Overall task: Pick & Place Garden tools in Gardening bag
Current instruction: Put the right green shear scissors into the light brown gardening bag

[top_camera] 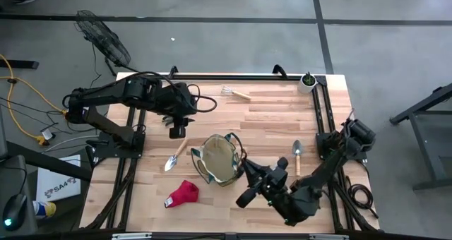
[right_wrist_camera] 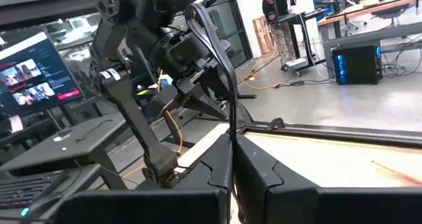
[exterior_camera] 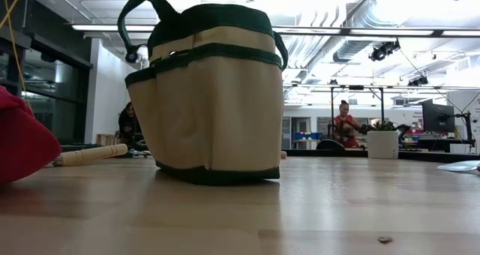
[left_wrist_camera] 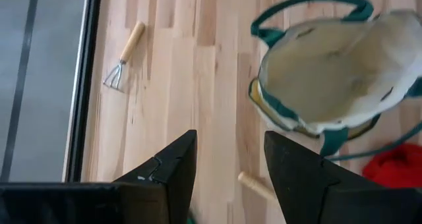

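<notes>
Gardening bag (top_camera: 218,159): tan fabric, dark green trim, loop handles; stands upright near the table's centre, toward the 6 o'clock edge in the high view, mouth open. In the low view it fills the middle ground (exterior_camera: 208,90).

Trowel, wooden handle (top_camera: 174,156): lies at the bag's 9 o'clock, just beside it, blade pointing toward 7 o'clock.

Second trowel (top_camera: 297,155): lies at the bag's 3 o'clock, well apart, blade toward 12 o'clock.

Mini rake (top_camera: 235,92): lies at the bag's 12 o'clock, near the far table edge; also seen from the left wrist (left_wrist_camera: 123,58).

Red glove (top_camera: 183,194): lies at the bag's 7 o'clock, near the front edge.

Small white pot with plant (top_camera: 307,81): at the table's 1 o'clock corner.

Left gripper (top_camera: 176,130): hangs above the table at the bag's 10 o'clock, over the first trowel's handle end; fingers (left_wrist_camera: 171,168) spread apart, holding nothing.

Right gripper (top_camera: 245,197): at the bag's 4 o'clock, just beside it; fingers (right_wrist_camera: 214,168) pressed narrowly together, nothing between them.

Background: a person (exterior_camera: 346,124) stands in the room beyond the table.
</notes>
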